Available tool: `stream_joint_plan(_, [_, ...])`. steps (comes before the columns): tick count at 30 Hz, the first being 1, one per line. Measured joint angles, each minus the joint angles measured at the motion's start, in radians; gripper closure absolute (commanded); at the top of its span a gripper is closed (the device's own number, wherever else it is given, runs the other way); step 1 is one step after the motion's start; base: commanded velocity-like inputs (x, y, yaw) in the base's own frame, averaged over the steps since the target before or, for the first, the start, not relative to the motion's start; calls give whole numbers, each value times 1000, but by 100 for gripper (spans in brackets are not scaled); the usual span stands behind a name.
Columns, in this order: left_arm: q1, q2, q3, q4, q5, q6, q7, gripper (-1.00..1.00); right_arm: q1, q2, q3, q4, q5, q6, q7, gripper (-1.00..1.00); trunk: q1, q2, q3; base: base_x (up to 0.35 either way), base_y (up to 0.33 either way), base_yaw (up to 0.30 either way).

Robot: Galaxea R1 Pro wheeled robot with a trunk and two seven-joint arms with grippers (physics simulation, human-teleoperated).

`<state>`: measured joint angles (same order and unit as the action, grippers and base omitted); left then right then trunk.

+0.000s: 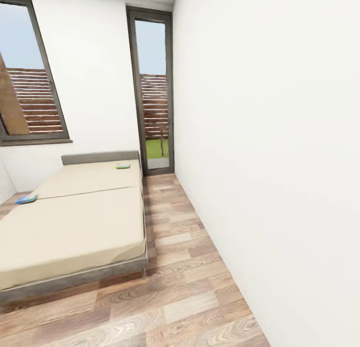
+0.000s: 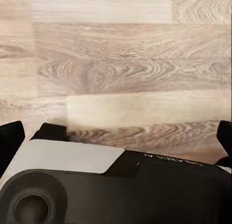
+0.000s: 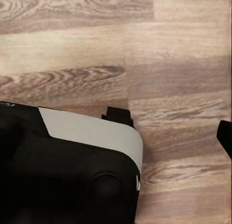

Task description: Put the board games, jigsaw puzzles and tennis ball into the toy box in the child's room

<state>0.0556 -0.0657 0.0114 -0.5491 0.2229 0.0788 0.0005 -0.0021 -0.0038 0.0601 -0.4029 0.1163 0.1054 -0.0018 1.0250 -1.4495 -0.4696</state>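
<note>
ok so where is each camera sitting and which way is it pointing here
Head view: on the robot's head, facing forward and down along the bed toward the glass door; two game boxes lie on the bed.
Left wrist view: near the left gripper, pointing down at the floor; dark finger tips at both edges, robot base below.
Right wrist view: near the right gripper, pointing down at the floor and base.
Shared: wood floor in all three; base in both wrist views.
</note>
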Motion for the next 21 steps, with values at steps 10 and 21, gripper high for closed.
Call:
stream_joint_plan(10, [1, -9, 1, -393, 197, 229, 2, -100, -7, 16, 36, -357, 39, 271, 1, -100, 0, 0, -3, 0, 0, 300])
stream_joint_plan(21, [1, -13, 0, -713, 284, 342, 4, -100, -41, 28, 107, -657, 49, 457, 1, -100, 0, 0, -8, 0, 0, 300])
